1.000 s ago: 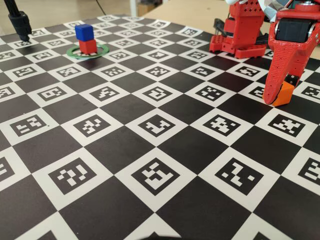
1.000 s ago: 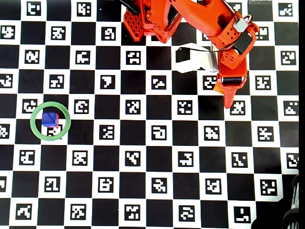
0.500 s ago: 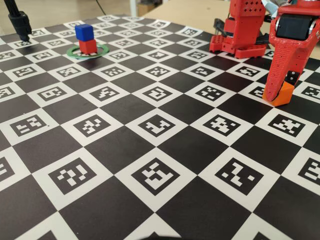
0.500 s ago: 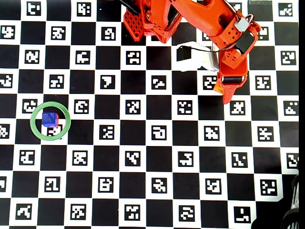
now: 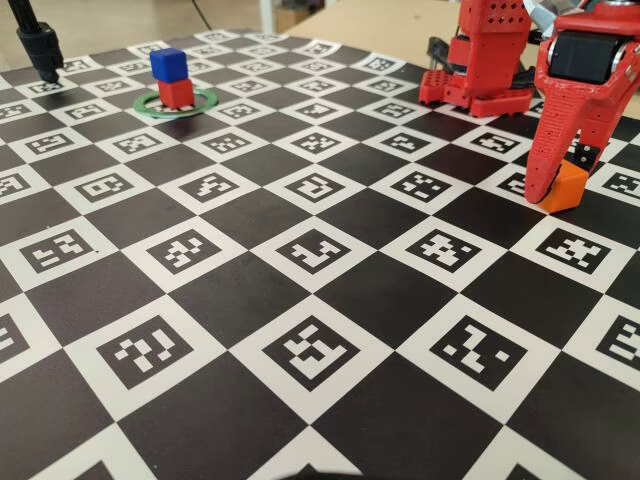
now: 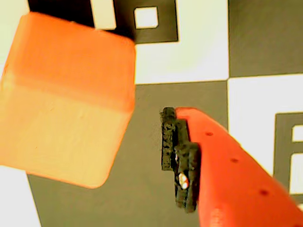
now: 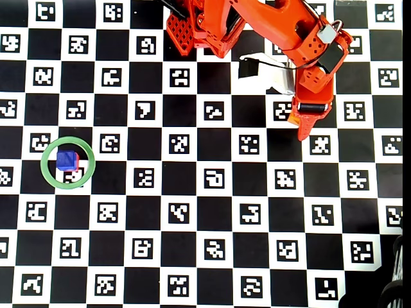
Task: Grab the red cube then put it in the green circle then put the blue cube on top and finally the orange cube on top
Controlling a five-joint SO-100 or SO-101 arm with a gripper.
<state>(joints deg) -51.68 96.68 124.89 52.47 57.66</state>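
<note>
While overhead hides it — orange cube (image 6: 66, 99) sits large at left in wrist view.

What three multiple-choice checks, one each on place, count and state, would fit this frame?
1. Where is the blue cube?
A. on the red cube inside the green circle
B. beside the arm's base
C. in the gripper

2. How many cubes show?
A. two
B. three
C. four

3. How does the orange cube stand to the gripper?
A. lifted high over the circle
B. at the fingertips, low by the board, seemingly tilted
C. stacked on the blue cube

Answers: 1 A, the fixed view shows blue over red in the ring. 2 B, red, blue, orange. 3 B, the fixed view shows it at the fingertip.
</note>
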